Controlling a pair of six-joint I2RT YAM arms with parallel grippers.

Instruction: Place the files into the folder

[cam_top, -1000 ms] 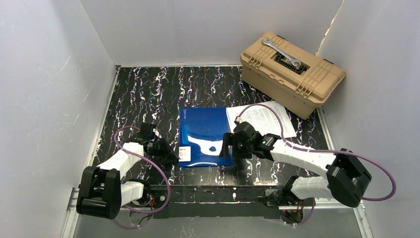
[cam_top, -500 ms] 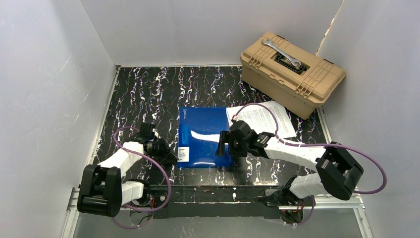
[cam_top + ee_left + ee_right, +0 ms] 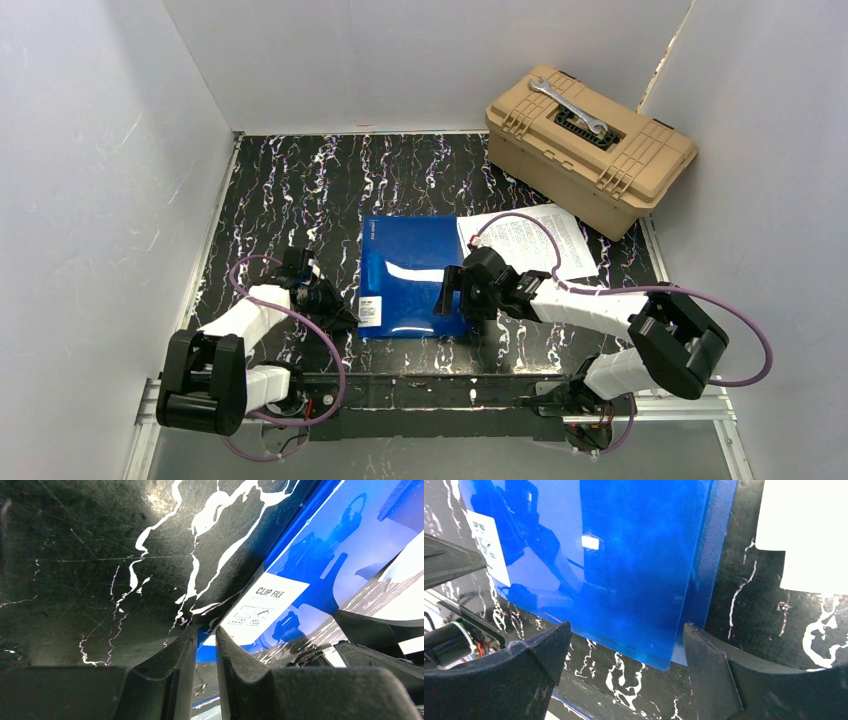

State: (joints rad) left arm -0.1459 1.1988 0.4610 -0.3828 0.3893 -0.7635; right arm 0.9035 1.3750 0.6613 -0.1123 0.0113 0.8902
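Note:
The blue folder (image 3: 410, 270) lies flat in the middle of the table, its white label (image 3: 371, 312) at the near left corner. The files (image 3: 535, 240), white printed sheets, lie on the table just right of the folder, partly under my right arm's cable. My left gripper (image 3: 348, 318) is nearly shut on the folder's near left corner; the blue edge shows between its fingers in the left wrist view (image 3: 205, 632). My right gripper (image 3: 447, 293) is open and straddles the folder's near right corner (image 3: 626, 630), where the cover (image 3: 624, 555) sits over a lighter blue layer.
A tan toolbox (image 3: 590, 150) with a wrench (image 3: 568, 107) on its lid stands at the back right. White walls close in the left, back and right sides. The black marbled tabletop (image 3: 290, 190) shows left of and behind the folder.
My right gripper has moved a little left onto the folder's near right corner. The light reflection on the folder's cover has shifted. The left arm has barely moved.

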